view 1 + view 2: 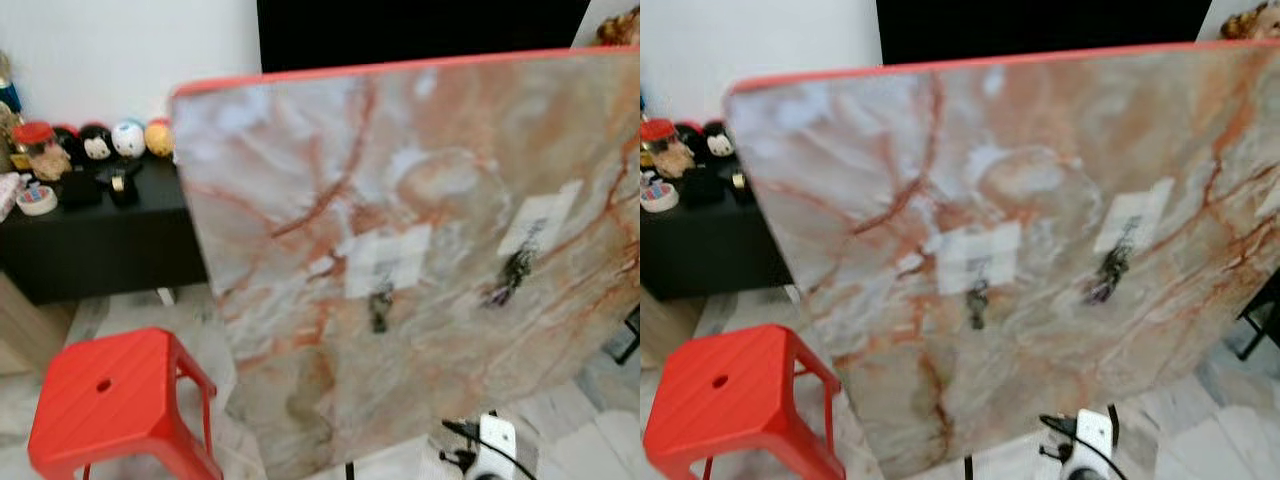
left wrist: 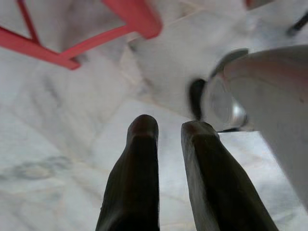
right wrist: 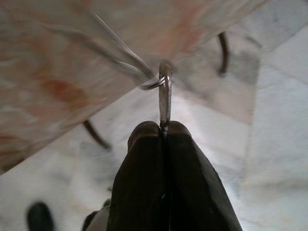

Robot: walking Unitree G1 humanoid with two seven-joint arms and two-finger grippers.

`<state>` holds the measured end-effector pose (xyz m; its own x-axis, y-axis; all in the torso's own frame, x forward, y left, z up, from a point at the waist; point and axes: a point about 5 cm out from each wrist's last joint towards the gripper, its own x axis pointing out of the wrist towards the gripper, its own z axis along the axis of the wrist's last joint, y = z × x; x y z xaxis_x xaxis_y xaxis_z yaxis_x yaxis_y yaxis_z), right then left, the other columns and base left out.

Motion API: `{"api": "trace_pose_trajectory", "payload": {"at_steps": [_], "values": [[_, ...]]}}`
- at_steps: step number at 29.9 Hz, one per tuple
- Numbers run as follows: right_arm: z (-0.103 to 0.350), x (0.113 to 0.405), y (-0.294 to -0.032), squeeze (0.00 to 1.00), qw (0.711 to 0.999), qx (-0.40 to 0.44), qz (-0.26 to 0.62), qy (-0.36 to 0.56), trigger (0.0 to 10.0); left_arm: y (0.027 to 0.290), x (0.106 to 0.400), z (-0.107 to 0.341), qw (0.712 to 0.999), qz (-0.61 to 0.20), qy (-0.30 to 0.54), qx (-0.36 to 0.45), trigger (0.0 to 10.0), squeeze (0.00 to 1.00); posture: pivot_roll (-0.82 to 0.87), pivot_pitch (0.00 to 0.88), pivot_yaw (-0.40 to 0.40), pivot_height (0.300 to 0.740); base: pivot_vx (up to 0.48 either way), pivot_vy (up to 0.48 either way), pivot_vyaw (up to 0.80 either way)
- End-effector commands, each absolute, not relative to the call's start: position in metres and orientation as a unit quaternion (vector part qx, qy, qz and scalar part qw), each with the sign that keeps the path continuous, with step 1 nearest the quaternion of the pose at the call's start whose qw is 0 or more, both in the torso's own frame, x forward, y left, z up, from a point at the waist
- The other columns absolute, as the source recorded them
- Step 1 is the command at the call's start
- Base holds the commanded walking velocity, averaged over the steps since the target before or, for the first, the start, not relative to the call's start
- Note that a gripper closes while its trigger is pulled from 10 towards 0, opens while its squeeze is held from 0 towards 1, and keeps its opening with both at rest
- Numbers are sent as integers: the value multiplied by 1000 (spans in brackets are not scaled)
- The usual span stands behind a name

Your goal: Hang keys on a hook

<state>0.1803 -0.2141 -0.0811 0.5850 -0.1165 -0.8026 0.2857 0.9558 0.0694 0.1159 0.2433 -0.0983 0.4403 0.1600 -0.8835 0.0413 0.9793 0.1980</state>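
Right gripper point(image 3: 163, 129) pinches the keys point(image 3: 164, 94) edge-on between its closed fingers, ring leading, so you can thread a hook. Two hooks point(image 1: 380, 305) already carry something dark on the marbled board point(image 1: 300, 200). Left gripper point(image 2: 166, 127) hangs idle, slightly parted, over floor. No containers near.

Red stool point(image 1: 110, 400) on marble floor point(image 1: 590, 440)
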Motion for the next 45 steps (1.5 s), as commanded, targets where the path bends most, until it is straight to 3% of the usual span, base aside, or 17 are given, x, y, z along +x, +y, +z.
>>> {"api": "trace_pose_trajectory", "payload": {"at_steps": [1,28,38,42,45], "values": [[-81,181,-211,0,884,100,-113,442,10000,246,114,-98,839,37,533,100,10000,0,70,0,-49,730,0,-480,0],[-81,181,-210,0,886,115,-134,429,10000,248,114,-98,839,35,533,103,10000,0,53,0,-37,730,0,-480,0],[-75,185,-217,0,900,125,-188,372,10000,247,113,-98,840,43,532,91,10000,0,49,0,-41,730,0,0,0],[-31,249,-221,0,944,41,-193,265,10000,248,113,-98,842,46,530,91,10000,0,46,0,-40,730,0,0,0],[-14,265,-222,0,959,11,-183,217,10000,248,113,-98,842,47,530,91,10000,0,47,0,-41,730,0,0,0]]}}
